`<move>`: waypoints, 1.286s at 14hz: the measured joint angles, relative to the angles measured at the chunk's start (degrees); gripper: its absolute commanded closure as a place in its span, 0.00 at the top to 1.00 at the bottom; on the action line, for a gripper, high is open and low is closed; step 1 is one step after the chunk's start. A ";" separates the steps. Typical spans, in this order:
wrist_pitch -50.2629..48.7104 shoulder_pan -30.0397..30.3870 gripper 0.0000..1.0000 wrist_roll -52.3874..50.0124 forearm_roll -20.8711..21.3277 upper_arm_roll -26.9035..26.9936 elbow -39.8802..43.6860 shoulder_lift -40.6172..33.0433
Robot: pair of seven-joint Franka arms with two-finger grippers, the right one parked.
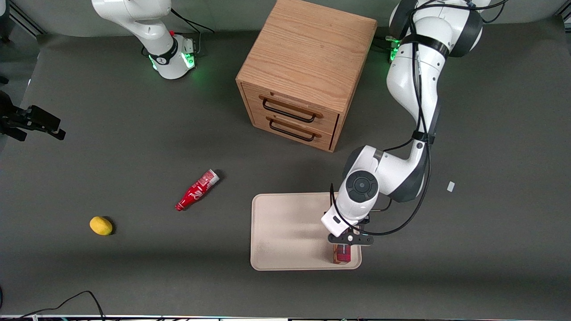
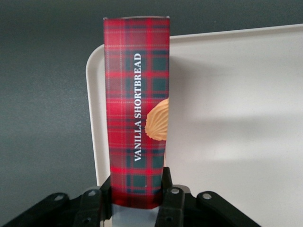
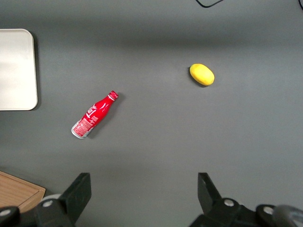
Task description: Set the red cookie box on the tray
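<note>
The hand [image 2: 137,196] clamps one end of the red cookie box [image 2: 137,109]; the box extends away from it over the tray [image 2: 236,118] edge.

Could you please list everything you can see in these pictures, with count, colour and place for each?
red cookie box: one, dark red plaid with a tan cookie picture, held by the gripper over the tray's edge at the working arm's end.
tray: one, pale beige, on the table nearer the front camera than the drawer cabinet.
drawer cabinet: one, light wood with two dark handles, standing farther from the front camera than the tray.
red bottle: one, red with a white label, lying on its side toward the parked arm's end.
lemon: one, yellow, on the table still closer to the parked arm's end than the bottle.
table: one, dark grey.
gripper: two, black, one shut on the box, above the tray, the other at the parked arm's end.
</note>
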 measured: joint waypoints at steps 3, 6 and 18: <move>0.70 -0.01 1.00 0.44 0.34 -0.02 0.00 0.25; 0.86 -0.01 1.00 0.55 0.39 -0.02 0.00 0.44; -22.32 1.59 1.00 6.16 0.53 2.26 9.26 -6.07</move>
